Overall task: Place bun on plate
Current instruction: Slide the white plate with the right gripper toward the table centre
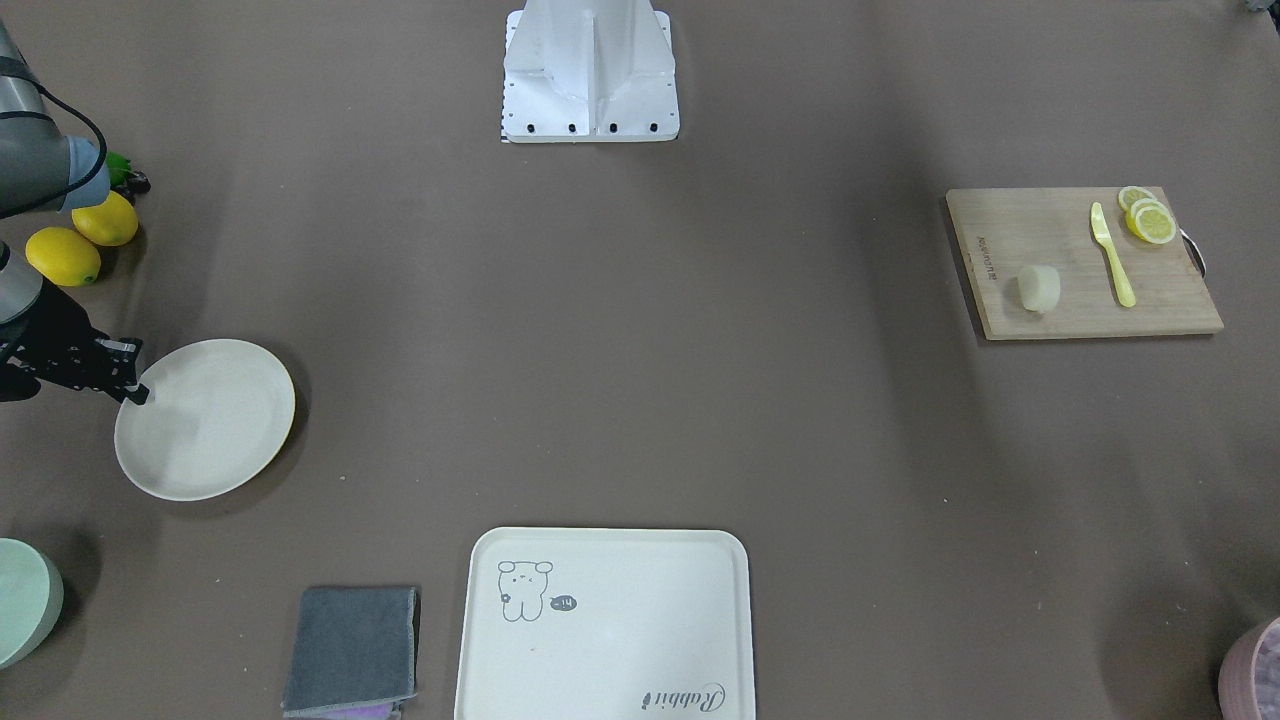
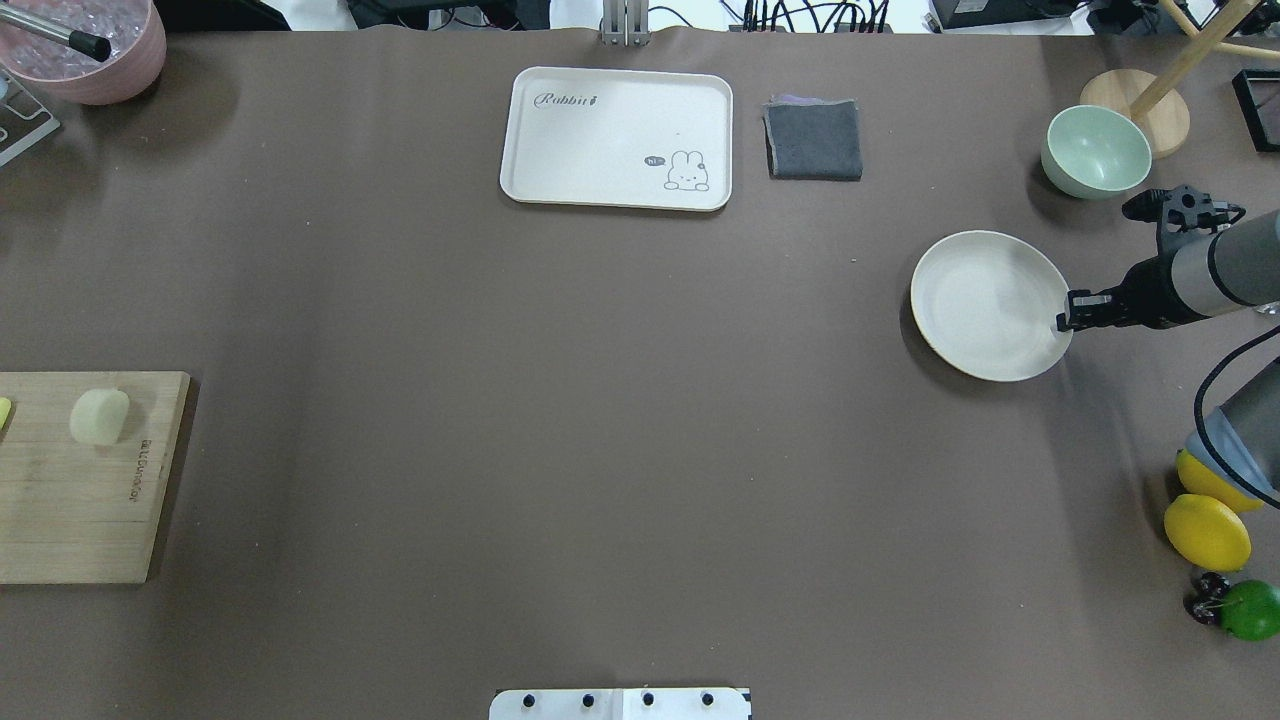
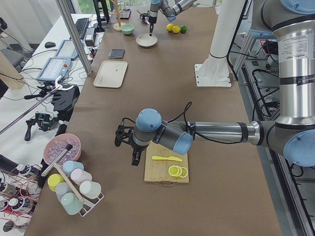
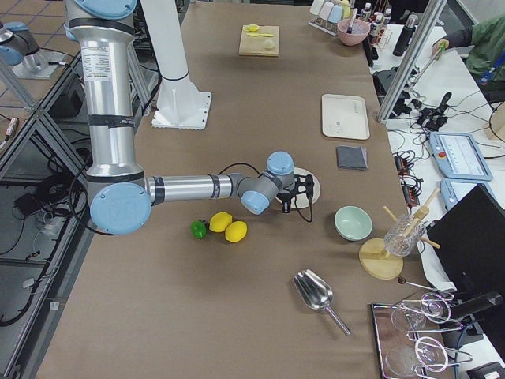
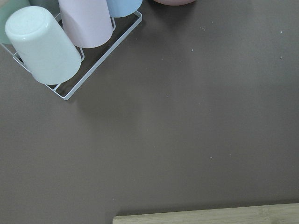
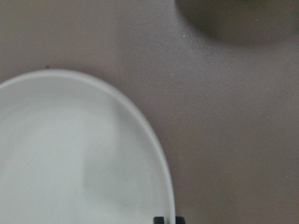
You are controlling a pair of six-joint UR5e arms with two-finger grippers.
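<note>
- Counts: one bun (image 1: 1039, 288), one plate (image 1: 205, 418), one cutting board (image 1: 1075, 310), one yellow knife (image 1: 1113, 253), three lemon slices (image 1: 1150, 215), two whole lemons (image 1: 63, 256).
- The bun sits on the cutting board, near the knife but not touching it. The plate lies bare on the table at the opposite end, well apart from the bun.
- The right gripper (image 1: 140, 394) is at the plate's rim. In the right wrist view its dark fingertips (image 6: 159, 219) stand close together astride that rim, pinching it.
- The left gripper (image 3: 132, 153) hangs just beside the board and shows only in the left side view, so I cannot tell whether its fingers are apart or together.
- A rabbit tray (image 1: 600, 640) and a grey cloth (image 1: 352, 648) lie along the operators' edge between the two ends. A green bowl (image 2: 1095, 150) stands near the plate.
- In the left side view the left arm hides the bun. The overhead view cuts off part of the board. The left wrist view shows only a strip of the board and a cup rack (image 5: 100, 59).
</note>
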